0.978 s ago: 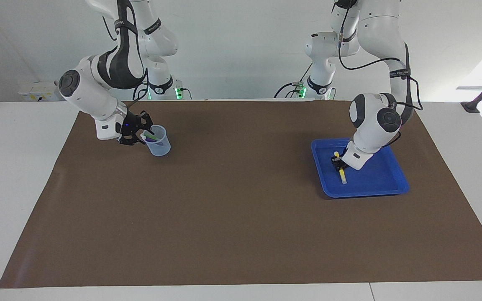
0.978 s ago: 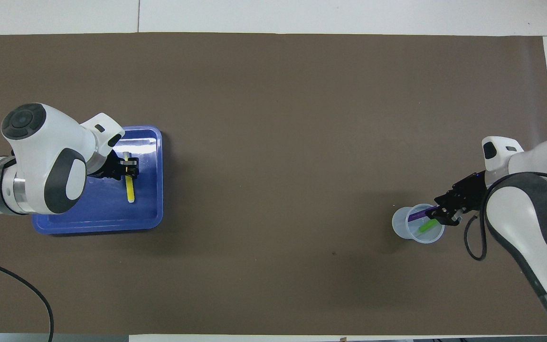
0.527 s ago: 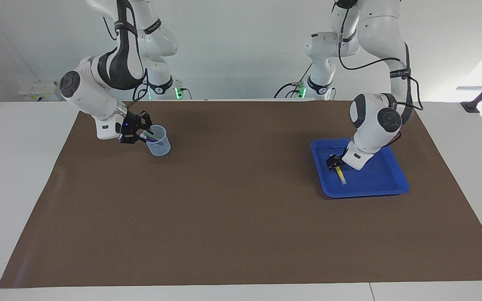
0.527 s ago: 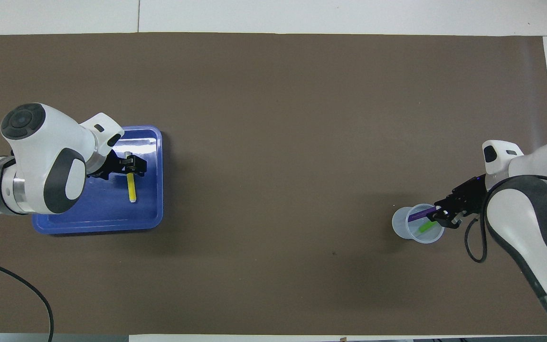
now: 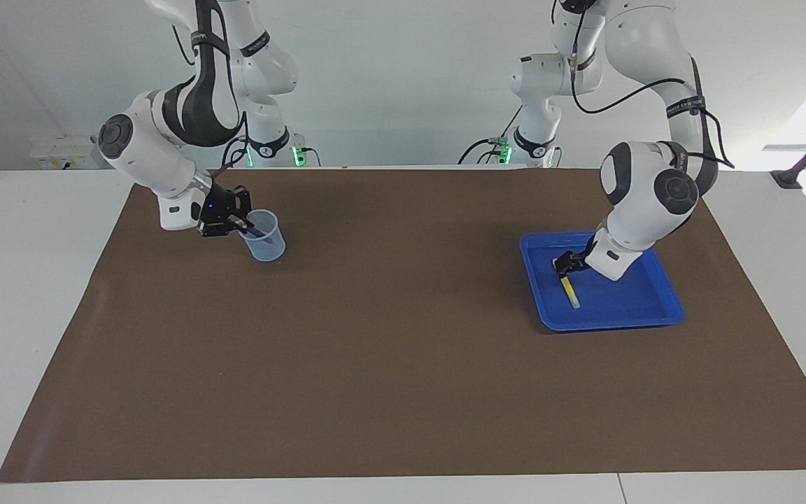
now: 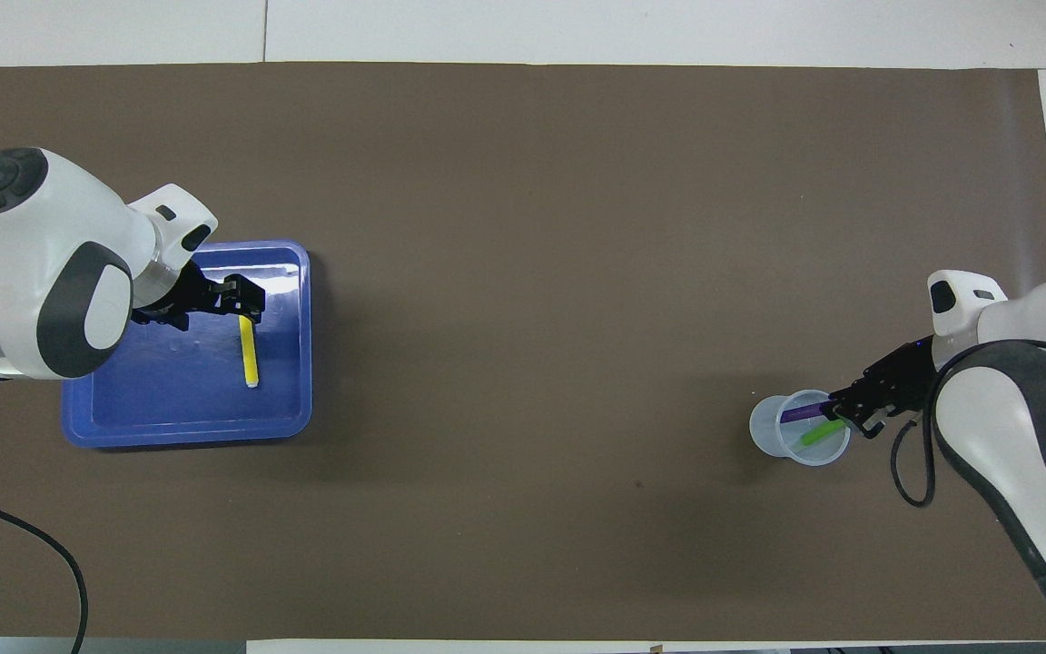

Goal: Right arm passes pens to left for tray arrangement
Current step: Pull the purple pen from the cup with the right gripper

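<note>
The blue tray (image 5: 627, 297) (image 6: 169, 400) lies toward the left arm's end of the table. A yellow pen (image 5: 571, 292) (image 6: 249, 350) rests flat in it. My left gripper (image 5: 562, 264) (image 6: 246, 298) hangs open just above the pen's end that is farther from the robots, with nothing in it. Toward the right arm's end, a purple pen (image 6: 800, 413) (image 5: 255, 229) and a green pen (image 6: 818, 433) lean inside a clear cup (image 5: 263, 241) (image 6: 773, 431). My right gripper (image 5: 234, 222) (image 6: 839, 409) is at the cup's rim, shut on the purple pen's upper end.
A brown mat (image 5: 403, 350) covers the table between the cup and the tray. White tabletop (image 5: 25, 280) borders it. The left arm's cable (image 6: 24, 545) trails over the mat's corner.
My left gripper opened, left the yellow pen lying in the tray and rose off it. My right gripper closed on the purple pen at the cup's rim.
</note>
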Robot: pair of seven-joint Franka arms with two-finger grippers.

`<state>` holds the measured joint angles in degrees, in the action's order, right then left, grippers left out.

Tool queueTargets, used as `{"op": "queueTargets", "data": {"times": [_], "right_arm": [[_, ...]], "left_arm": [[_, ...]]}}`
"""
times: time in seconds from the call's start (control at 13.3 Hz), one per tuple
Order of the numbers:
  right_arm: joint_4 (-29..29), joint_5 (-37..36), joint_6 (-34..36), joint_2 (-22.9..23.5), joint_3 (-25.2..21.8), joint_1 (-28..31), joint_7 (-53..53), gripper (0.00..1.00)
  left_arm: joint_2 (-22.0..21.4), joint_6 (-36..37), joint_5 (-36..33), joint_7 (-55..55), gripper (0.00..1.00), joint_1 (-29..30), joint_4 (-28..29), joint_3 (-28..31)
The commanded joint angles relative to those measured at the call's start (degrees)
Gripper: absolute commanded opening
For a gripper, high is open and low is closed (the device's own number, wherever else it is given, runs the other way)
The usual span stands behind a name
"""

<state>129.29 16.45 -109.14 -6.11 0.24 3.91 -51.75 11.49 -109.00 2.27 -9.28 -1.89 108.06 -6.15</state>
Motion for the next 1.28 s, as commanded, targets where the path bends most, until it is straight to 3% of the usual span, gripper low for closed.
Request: {"op": "queueTargets", "data": {"times": [0.0,0.23,0.53,0.68,1.2], "right_arm": [[-3.85,-0.46,3.13,0.57,0.55,0.23,2.18,0.0],[-11.39,0.25,12.16,0.4,0.73,0.14,11.11,0.0],[-22.65,3.75,22.47,0.31,0.91,-1.53,30.08,0.0],[-23.2,9.27,20.82,-0.04,0.82,-4.42,41.59,0.0],[-21.8,18.17,-2.45,0.31,0.91,-20.59,78.44,0.0]], "left_arm": [[-1.12,7.29,1.94,-5.2,1.0,-0.57,-5.03,0.0],[-2.43,15.81,8.07,-14.76,1.0,-0.66,-11.36,-0.09],[-8.49,16.72,18.27,-32.86,1.0,-0.66,-11.56,-0.18],[-10.25,16.8,22.49,-42.79,1.0,-0.75,-11.38,-0.35],[-12.19,12.95,33.23,-73.21,1.0,-1.1,-10.85,-2.28]]}}
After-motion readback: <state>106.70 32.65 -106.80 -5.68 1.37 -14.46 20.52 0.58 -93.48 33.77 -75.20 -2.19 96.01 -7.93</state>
